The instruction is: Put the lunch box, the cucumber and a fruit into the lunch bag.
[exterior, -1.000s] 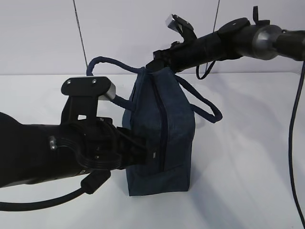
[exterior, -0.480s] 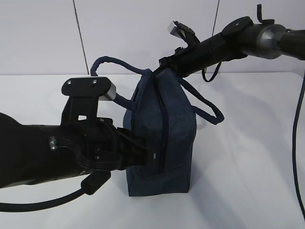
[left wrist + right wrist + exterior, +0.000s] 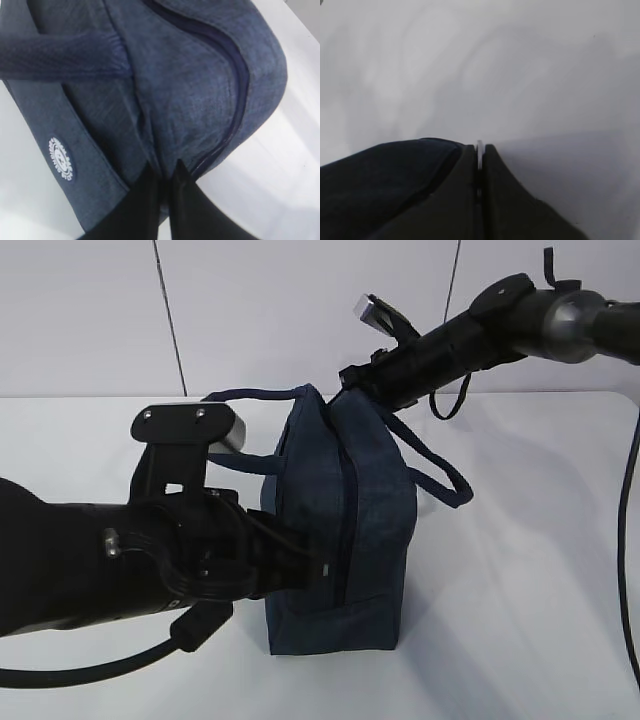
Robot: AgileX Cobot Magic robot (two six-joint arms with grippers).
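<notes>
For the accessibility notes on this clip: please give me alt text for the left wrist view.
A dark navy lunch bag fills the view, its zipper curving down the fabric. The left pincer pinches a fold of fabric at the bottom; a handle strap crosses the upper left.

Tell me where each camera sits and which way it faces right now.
Exterior: above the table, facing the bag side-on; both arms show, left gripper at its side, right gripper at its top.
Left wrist: on the left arm, looking along the fingers pinching the bag's fabric by the zipper.
Right wrist: on the right arm, facing the white table past fingers shut on the bag's top edge.
Shared: the bag appears in all three.
</notes>
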